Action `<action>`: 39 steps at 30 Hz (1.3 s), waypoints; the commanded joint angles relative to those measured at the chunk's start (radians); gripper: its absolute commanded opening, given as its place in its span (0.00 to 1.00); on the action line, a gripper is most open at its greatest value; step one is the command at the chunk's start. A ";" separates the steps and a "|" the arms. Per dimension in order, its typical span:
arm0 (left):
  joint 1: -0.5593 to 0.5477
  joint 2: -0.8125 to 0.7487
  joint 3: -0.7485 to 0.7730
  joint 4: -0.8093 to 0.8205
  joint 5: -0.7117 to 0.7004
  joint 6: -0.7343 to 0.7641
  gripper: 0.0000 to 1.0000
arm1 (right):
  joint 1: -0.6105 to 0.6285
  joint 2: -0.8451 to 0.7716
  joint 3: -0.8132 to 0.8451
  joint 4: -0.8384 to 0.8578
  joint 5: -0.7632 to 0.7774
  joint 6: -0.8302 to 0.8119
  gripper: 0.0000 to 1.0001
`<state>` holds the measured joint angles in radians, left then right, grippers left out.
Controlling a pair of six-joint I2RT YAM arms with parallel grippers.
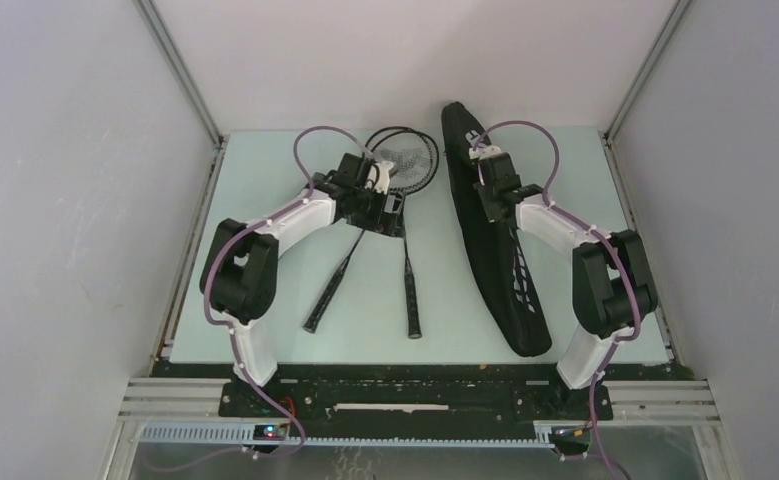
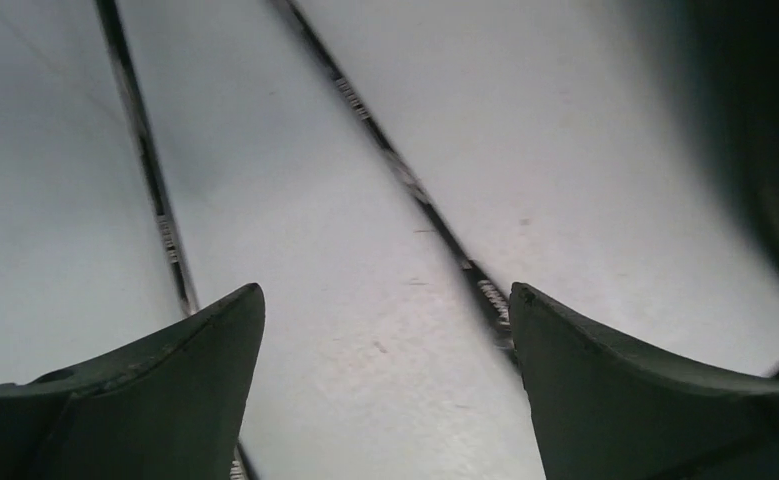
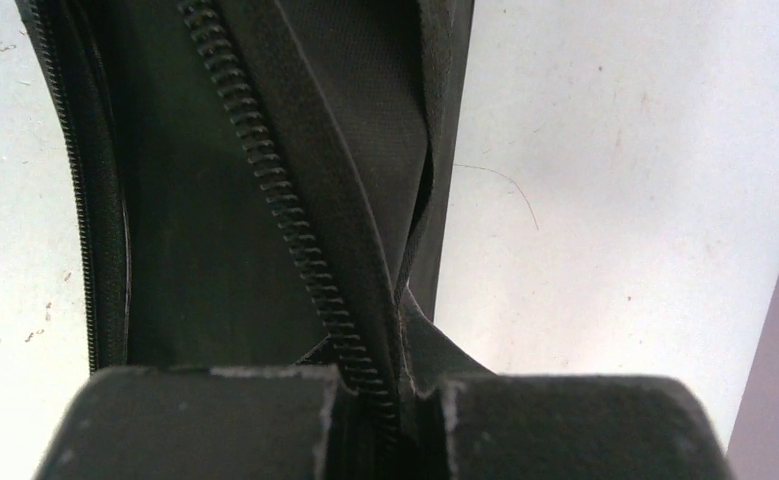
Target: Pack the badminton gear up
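Observation:
Two thin black rackets (image 1: 406, 255) lie on the table, heads together at the back and handles fanning toward me. My left gripper (image 1: 392, 210) hovers low over their shafts. In the left wrist view it (image 2: 385, 300) is open and empty, with one racket shaft (image 2: 152, 170) to the left and the other shaft (image 2: 405, 180) passing under the right finger (image 2: 605, 390). The long black bag (image 1: 500, 265) lies to the right, unzipped. My right gripper (image 1: 483, 186) is shut on its upper flap. In the right wrist view the zipper edge (image 3: 275, 200) runs into the closed jaws of the gripper (image 3: 395, 395).
The pale table (image 1: 265, 250) is boxed in by grey walls on the left (image 1: 85, 200), back and right. A metal rail (image 1: 415, 395) with the arm bases runs along the near edge. The bag's dark side (image 2: 765, 150) looms at the right of the left wrist view.

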<state>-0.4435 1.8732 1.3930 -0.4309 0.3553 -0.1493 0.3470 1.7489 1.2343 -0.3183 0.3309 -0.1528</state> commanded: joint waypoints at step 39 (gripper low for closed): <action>0.073 0.459 0.574 -0.293 -0.090 0.297 0.56 | -0.049 -0.015 0.044 -0.055 -0.157 0.063 0.00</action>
<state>-0.3691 2.3302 1.9305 -0.7139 0.2398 0.1749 0.3023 1.7565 1.2392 -0.3641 0.1886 -0.1200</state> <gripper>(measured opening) 0.577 0.027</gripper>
